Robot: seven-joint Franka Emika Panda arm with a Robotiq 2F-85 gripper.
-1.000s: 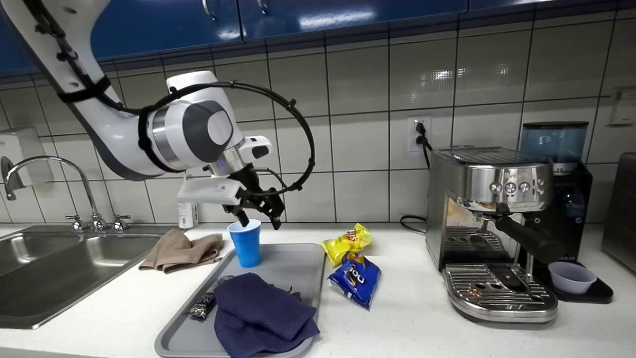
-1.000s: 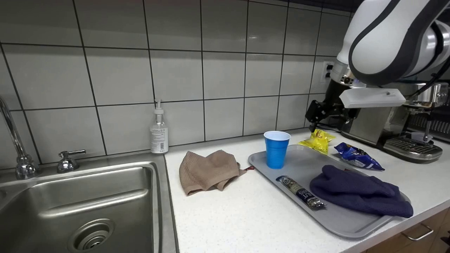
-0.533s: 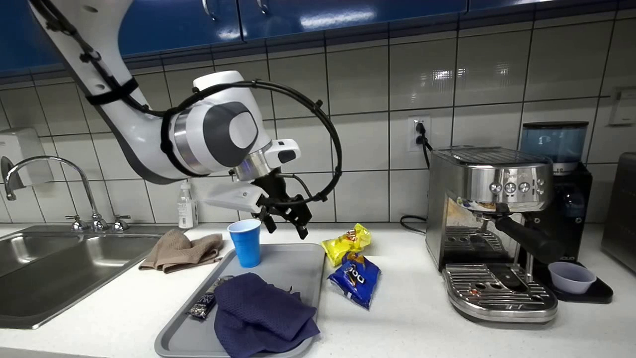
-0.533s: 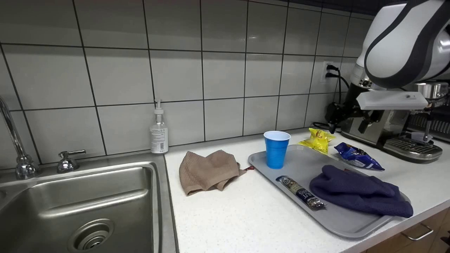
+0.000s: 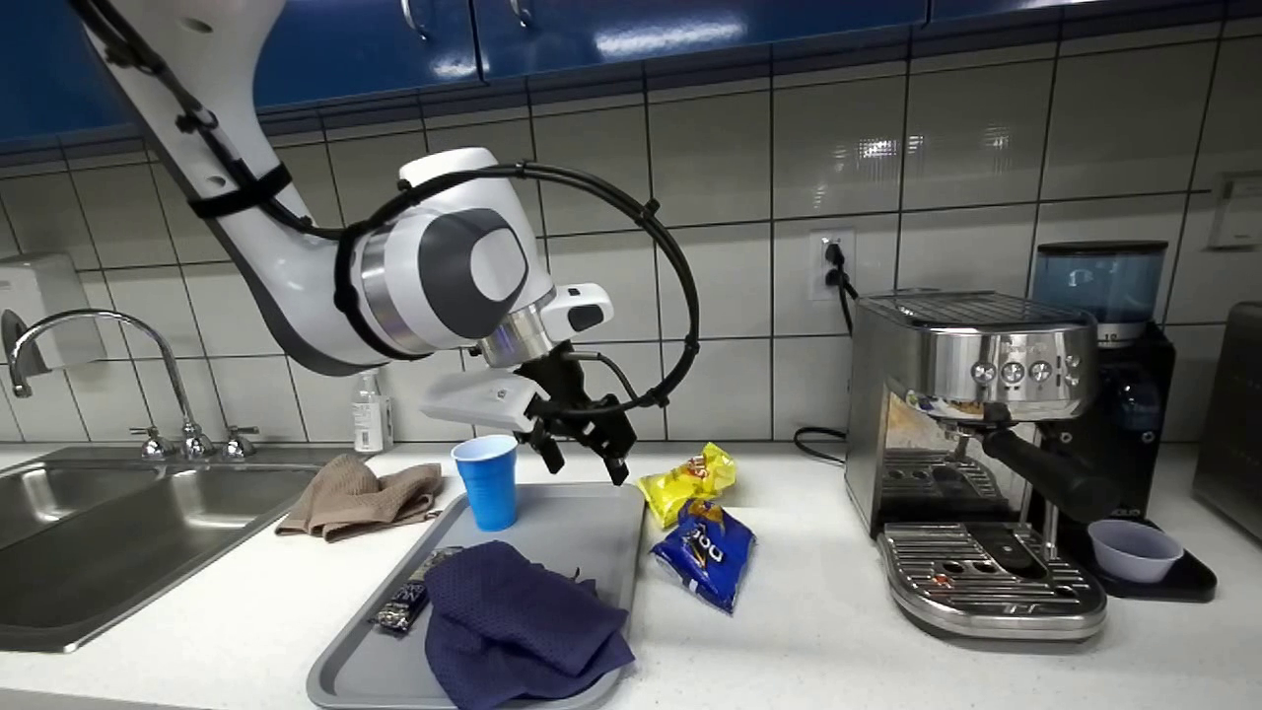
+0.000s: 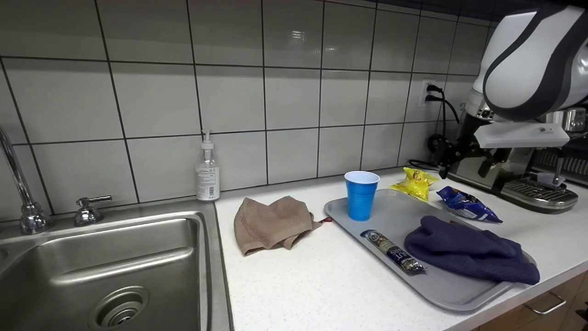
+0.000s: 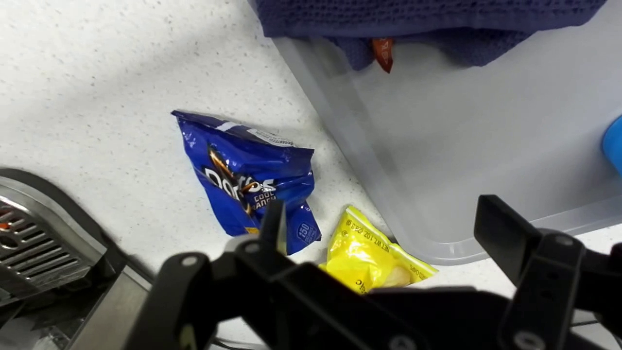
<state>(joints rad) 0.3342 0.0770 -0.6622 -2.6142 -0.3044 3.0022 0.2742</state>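
Yellow and glossy, a chip bag (image 5: pixel 687 483) lies on the counter (image 5: pixel 808 602) just beside the gray tray (image 5: pixel 577 513) — a blue Doritos bag (image 5: pixel 704 554) next to it — and the tool (image 5: pixel 587 471) hangs higher up nearby, jaws spread wide.

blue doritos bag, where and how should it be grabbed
Probably across the puffed middle of the blue Doritos bag, coming straight down from above: it lies printed face up on the counter, and the tray and yellow bag close beside it would crowd a low approach from there.
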